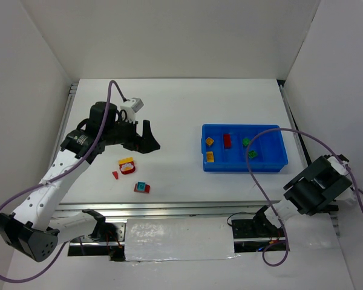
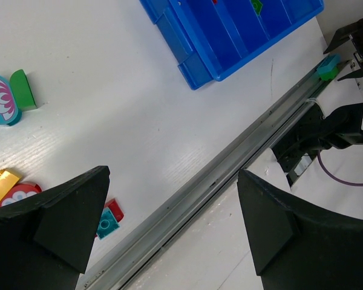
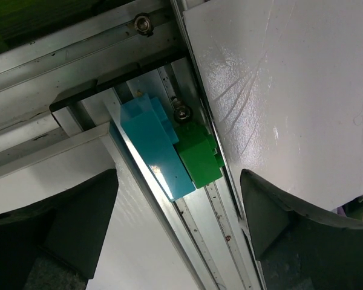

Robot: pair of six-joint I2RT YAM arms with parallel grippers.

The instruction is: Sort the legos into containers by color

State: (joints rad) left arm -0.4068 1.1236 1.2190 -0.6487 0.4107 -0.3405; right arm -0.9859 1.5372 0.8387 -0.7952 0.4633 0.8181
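A teal-and-green lego (image 3: pixel 169 151) lies in the metal rail at the table's near edge. My right gripper (image 3: pixel 180 193) hangs open over it, one finger on each side, neither touching. The bright-blue tray (image 1: pixel 277 145) holds yellow legos (image 1: pixel 210 141), a red one (image 1: pixel 227 140) and green ones (image 1: pixel 246 141) in its compartments. On the table left of it lie a red-yellow lego (image 1: pixel 127 165), a small red one (image 1: pixel 115 175) and a teal-red one (image 1: pixel 142 188). My left gripper (image 1: pixel 147 138) hovers open and empty above them.
The metal rail (image 2: pixel 218 175) runs along the near table edge. A round teal piece with a flower print (image 2: pixel 0 99) and a green piece (image 2: pixel 21 89) lie beside the left arm. The right arm (image 1: pixel 317 184) hangs off the table's near right corner. White walls enclose the table.
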